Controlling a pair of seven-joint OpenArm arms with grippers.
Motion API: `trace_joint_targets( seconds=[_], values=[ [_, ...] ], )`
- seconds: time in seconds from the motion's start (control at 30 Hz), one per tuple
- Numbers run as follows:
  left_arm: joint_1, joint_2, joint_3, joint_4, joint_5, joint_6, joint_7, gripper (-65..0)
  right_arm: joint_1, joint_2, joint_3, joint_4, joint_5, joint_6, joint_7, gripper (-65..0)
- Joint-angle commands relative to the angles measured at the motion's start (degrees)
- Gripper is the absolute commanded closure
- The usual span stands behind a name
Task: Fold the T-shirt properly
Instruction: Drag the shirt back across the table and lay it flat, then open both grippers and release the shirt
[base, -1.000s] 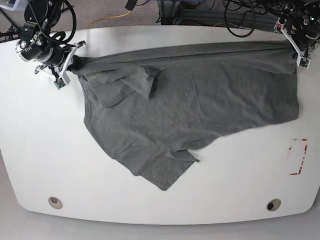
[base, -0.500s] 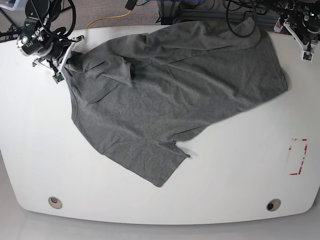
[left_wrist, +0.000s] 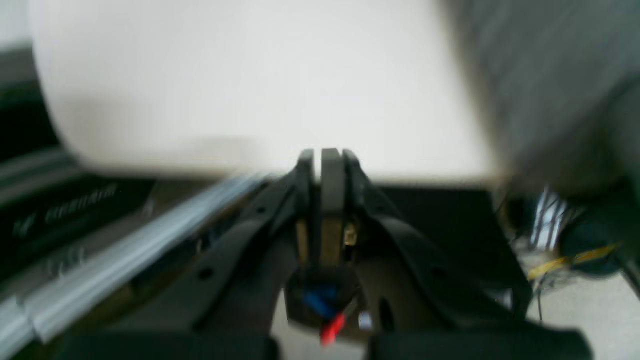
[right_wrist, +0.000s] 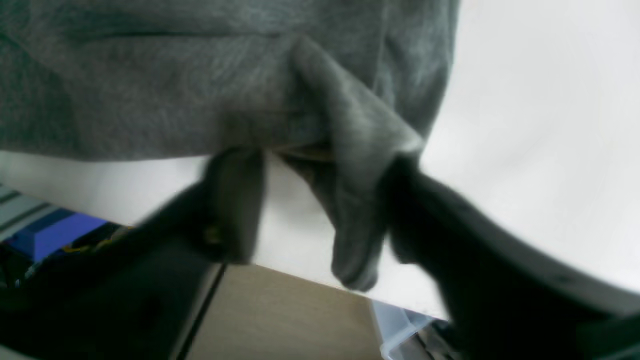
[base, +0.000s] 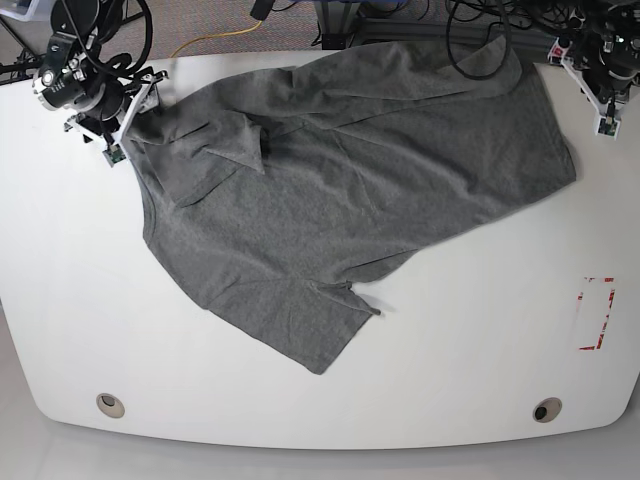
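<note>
The heather-grey T-shirt (base: 340, 180) lies spread and rumpled across the far half of the white table (base: 480, 340), with one sleeve pointing at the front edge. My right gripper (base: 135, 115) is at the shirt's far-left corner. In the right wrist view the right gripper (right_wrist: 317, 160) has its fingers (right_wrist: 235, 200) apart, with a fold of the T-shirt (right_wrist: 350, 210) hanging between them against one finger. My left gripper (base: 585, 92) is just off the shirt's far-right corner. In the left wrist view the left gripper (left_wrist: 325, 157) is shut and empty, with the T-shirt (left_wrist: 550, 75) blurred at the right.
A red-marked rectangle (base: 597, 313) is on the table at the right. Two round grommets (base: 111, 404) (base: 547, 409) sit near the front edge. Cables and frame parts (base: 480, 40) lie behind the far edge.
The left gripper no longer holds the shirt's far-right corner. The shirt has slackened and shifted left and toward the far edge. The right gripper's fingers now stand apart.
</note>
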Motion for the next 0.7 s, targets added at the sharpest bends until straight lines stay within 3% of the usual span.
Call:
trace_joint_targets(
  seconds=[0.0, 0.07, 0.23, 0.33, 0.57, 0.67],
  values=[
    [0.2, -0.7, 0.7, 1.0, 0.6, 0.4, -0.2, 0.0, 0.5, 0.4, 3.0, 1.8, 0.2, -0.1, 0.4, -49.1],
    [-1.2, -0.7, 1.9, 1.0, 0.6, 0.4, -0.2, -5.6, 0.7, -0.5, 5.5, 2.0, 0.2, -0.1, 0.4, -53.0],
    [-3.3, -0.6, 2.7, 1.0, 0.7, 0.4, -0.1, -25.4, 2.3, -0.8, 10.3, 2.6, 0.2, -0.1, 0.3, -53.1],
    [-4.1, -0.6, 3.8, 1.0, 0.7, 0.4, -0.1, -31.7, 3.4, -0.7, 11.8, 2.6, 0.2, -0.1, 0.3, -53.1],
    [-6.3, -0.5, 7.0, 0.9, 0.3, 0.4, -0.1, -32.6, 8.9, -2.6, 11.4, 2.3, 0.2, -0.1, 0.3, -53.1],
    [-8.8, 1.1, 6.7, 0.8, 0.6, 0.4, -0.1, -32.6, 12.2, -3.9, 8.0, 2.4, -0.1, -0.1, 0.3, -53.1]
  ],
)
